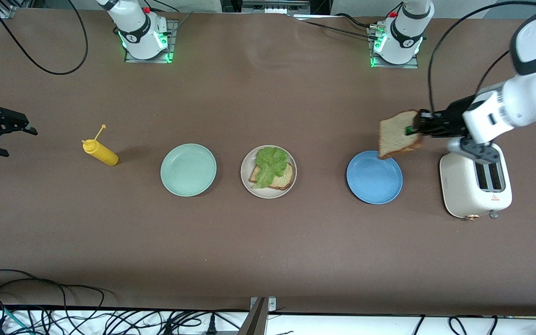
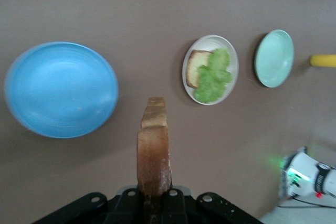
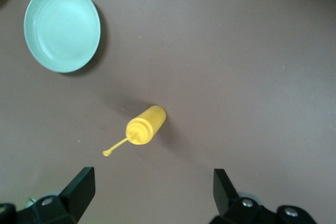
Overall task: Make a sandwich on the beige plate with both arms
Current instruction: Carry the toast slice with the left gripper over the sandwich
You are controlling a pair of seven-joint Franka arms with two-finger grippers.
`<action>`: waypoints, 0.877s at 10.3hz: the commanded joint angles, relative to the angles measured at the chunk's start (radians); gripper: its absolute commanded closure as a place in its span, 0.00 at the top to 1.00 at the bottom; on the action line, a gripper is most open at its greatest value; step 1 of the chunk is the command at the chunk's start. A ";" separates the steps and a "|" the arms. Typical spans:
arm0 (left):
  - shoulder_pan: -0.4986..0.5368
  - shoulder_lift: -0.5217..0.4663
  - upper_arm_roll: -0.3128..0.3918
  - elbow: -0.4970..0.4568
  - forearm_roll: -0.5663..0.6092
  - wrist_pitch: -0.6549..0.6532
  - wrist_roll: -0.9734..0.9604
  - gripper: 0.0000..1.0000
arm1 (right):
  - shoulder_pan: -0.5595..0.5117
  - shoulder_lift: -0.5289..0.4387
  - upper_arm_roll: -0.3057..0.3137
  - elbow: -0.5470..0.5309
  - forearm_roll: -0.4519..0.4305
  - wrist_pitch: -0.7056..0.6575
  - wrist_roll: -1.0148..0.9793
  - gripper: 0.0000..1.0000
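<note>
Between the left claw's point(image 1: 416, 126) fingers: one slice of brown bread point(image 1: 399, 133), clamped by its edge and hanging on its side in the air. The slice is over the worktop point(image 1: 268, 251) at the rim of the blue plate point(image 1: 374, 177), with the cream toaster point(image 1: 475, 186) just beside and below the claw. From the left wrist view the slice point(image 2: 154, 150) stands edge-on, straight out from the claw.

Step in hand, as judged: carrying the top slice toward the sandwich. The base is not yet covered.

Farther out from the left claw, toward the right arm's end: beige plate point(image 1: 268, 171) carrying the lower bread slice point(image 1: 283, 178) with the lettuce leaf point(image 1: 270, 165) lying on top, part of the bread showing past the leaf. Next out: mint-green plate point(image 1: 188, 169), then the yellow squeeze bottle point(image 1: 100, 152) standing upright.

Next move calls for: travel over the blue plate to the beige plate, turn the slice from edge-on to flat, line it up with the lower slice, lower onto the lettuce, release. Risk, as judged: the slice landing askew or dragging the leaf.

Left arm pose: forearm reaching in from the worktop's end, wrist tilted steeply downward, claw pointing toward the plates.

Right claw point(image 1: 10, 122): fingers apart, holding nothing, waiting over the worktop edge near the bottle; its wrist view looks down on the bottle point(image 3: 144, 125).
</note>
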 commanded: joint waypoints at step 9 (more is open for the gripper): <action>-0.459 0.552 -0.003 0.153 -0.523 0.666 0.242 0.00 | 0.006 -0.067 0.168 -0.121 -0.135 0.160 0.491 1.00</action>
